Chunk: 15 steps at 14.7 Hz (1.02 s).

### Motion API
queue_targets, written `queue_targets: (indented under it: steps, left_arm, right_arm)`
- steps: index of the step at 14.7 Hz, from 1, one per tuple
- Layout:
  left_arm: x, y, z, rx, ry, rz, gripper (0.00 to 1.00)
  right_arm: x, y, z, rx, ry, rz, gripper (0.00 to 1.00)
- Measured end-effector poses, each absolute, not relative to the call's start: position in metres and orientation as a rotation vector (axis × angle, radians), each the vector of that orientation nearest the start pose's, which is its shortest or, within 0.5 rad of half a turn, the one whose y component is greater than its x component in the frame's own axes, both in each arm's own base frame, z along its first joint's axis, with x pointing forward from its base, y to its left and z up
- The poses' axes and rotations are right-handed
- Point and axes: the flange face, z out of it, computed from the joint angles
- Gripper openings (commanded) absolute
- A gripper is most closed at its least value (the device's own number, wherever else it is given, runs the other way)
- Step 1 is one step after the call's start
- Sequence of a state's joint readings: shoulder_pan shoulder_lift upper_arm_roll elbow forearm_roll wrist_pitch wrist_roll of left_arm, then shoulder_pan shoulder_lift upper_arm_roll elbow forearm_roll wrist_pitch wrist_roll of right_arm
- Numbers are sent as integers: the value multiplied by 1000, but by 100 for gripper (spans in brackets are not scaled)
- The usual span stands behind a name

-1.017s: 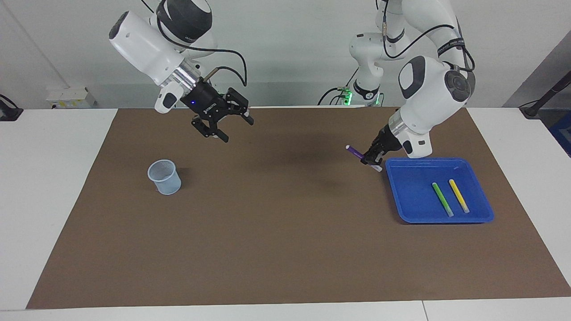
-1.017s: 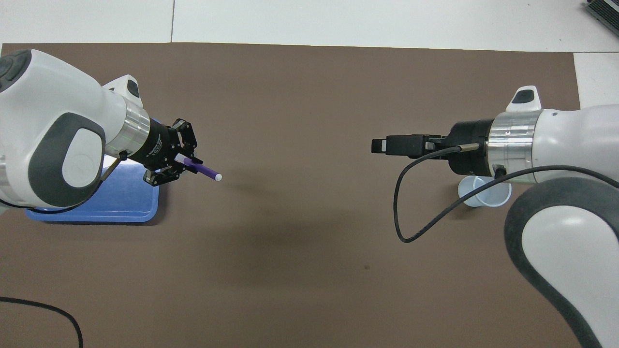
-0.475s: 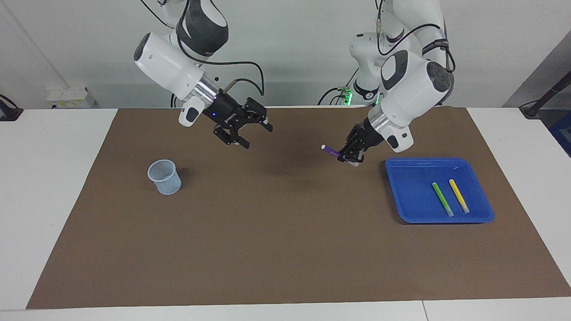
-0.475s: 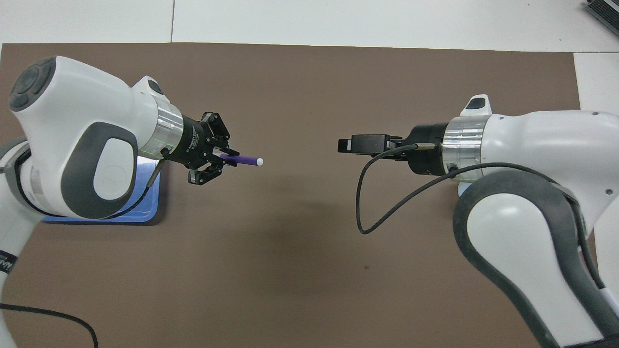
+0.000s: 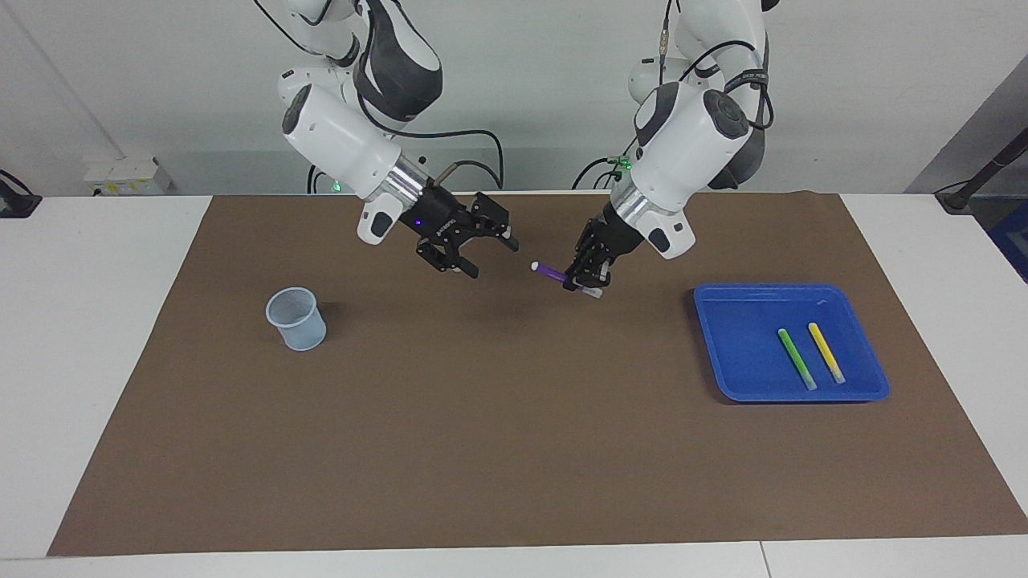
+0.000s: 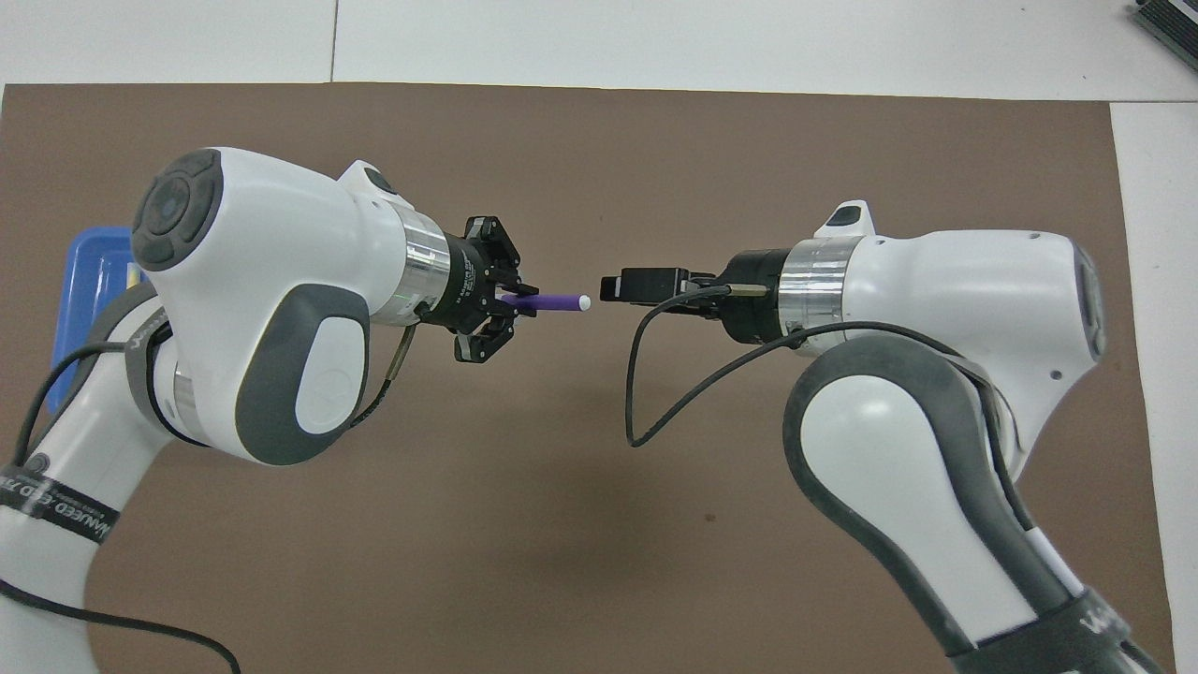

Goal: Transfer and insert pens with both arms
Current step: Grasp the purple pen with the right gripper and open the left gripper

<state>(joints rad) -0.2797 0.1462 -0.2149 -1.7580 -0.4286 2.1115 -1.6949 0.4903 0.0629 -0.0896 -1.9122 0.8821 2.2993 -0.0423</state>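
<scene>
**Progress.** No pen is in the plastic cup [image 5: 296,319] yet. The green pen [image 5: 797,359] and yellow pen [image 5: 826,352] lie side by side in the blue tray [image 5: 727,337], toward the left arm's end of the table, well apart from both grippers. The purple pen [image 5: 552,274] is lifted clear of the brown mat [image 5: 514,449] and is judged to be at the hand-over stage. Left to do: pass it across, drop it in the cup, then repeat for the two pens in the tray.

**Left gripper** [image 5: 585,277]. Over the middle of the mat, fingers clamped on the purple pen near its pale end; the pen's free, rounded tip points at the right gripper.

**Right gripper** [image 5: 475,255]. Over the mat, facing the left gripper, fingers spread apart and holding nothing. The pen's tip sits just short of them, not touching. The cup stands on the mat below and to the right arm's side of this gripper.
</scene>
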Motion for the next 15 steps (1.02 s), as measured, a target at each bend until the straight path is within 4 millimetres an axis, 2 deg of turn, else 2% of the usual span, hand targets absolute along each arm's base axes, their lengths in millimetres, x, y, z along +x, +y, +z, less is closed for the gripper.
queue_targets:
  steps: [2,6,10,11,15]
  left_arm:
    - [541,-318,506,-2682,-2227,494,0]
    - [538,-329,509,-2688,-2263,483,0]
    - [533,-341,510,-2708,-2261,481,0]
    - [531,-345,511,-2709,-2270,479,0]
    - [530,-353,511,-2707,-2302,473,0]
  right_arm:
    - [551,261,497,-2360,63,-192,91]
    - [552,261,496,-2361,65,-191,87]
    - [546,273,497,-2360,39,-182,73]
    - [545,276,497,-2360,34,-181,66]
    - [545,276,497,-2359,33,-181,67]
